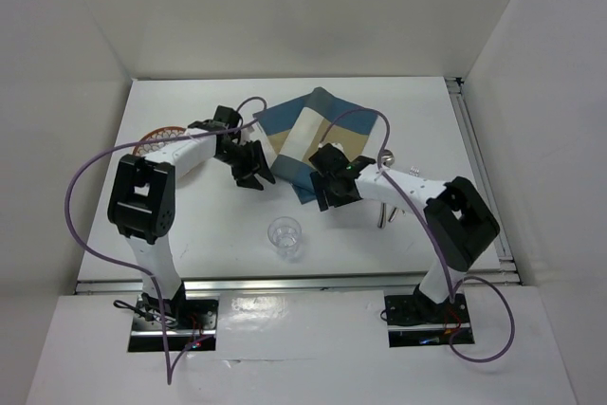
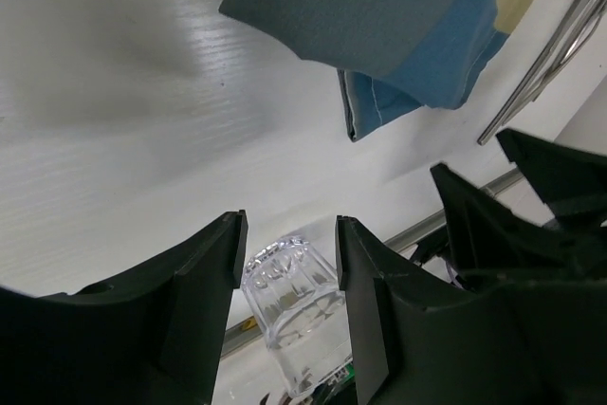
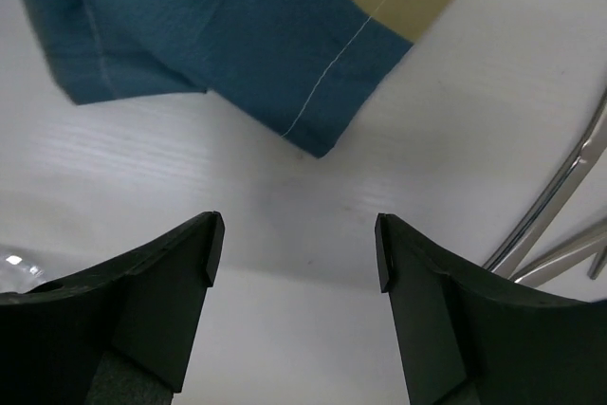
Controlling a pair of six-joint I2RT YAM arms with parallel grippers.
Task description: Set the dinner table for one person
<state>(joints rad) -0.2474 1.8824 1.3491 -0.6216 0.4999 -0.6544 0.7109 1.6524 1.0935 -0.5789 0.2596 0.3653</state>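
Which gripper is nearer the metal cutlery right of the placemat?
Right. The right gripper sits just left of the cutlery, by the near corner of the striped placemat. The left gripper is off that placemat's left edge, much farther away.

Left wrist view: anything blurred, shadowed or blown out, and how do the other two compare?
Left wrist: the placemat near the lens is soft, the clear glass crisper, a shadow dims the table at upper left. Right wrist: placemat stitching sharp, right claw dark and featureless. Top external: even light, glare on the ledge by the arm bases.
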